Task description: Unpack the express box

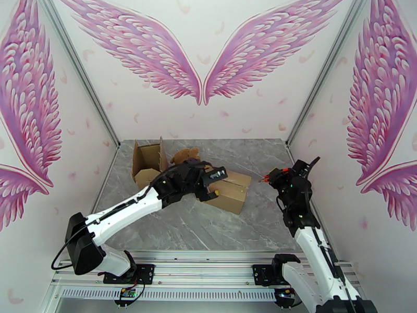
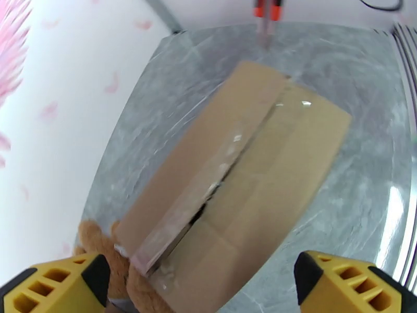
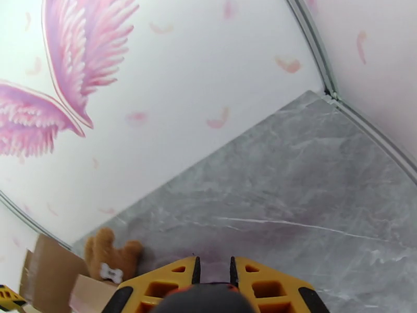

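- The taped box [image 1: 232, 191] is lying closed near the middle of the table [image 1: 198, 230]. A teddy bear [image 1: 185, 155] is pressing against one end, and a second, opened box [image 1: 148, 163] is standing beside the bear.
- The seam is gaping only partway, and tape [image 2: 172, 225] is covering the rest. A pull on a flap may end up dragging the whole box instead of opening it.
- The box looks light, so a one-sided push on the lid with nothing bracing it could be sliding or tipping it into the bear.
- A finger going into the slit could be snagging on the sticky tape.
- The left gripper [image 2: 202, 280] is hovering over the box's end with jaws spread wide, holding and touching nothing.
- The right gripper [image 3: 213, 267] is waiting well apart to the right, jaws narrow, seemingly clamping an orange cutter [image 2: 265, 14]. The blade is pointing toward the box, which is a hazard if the arms are crossing.
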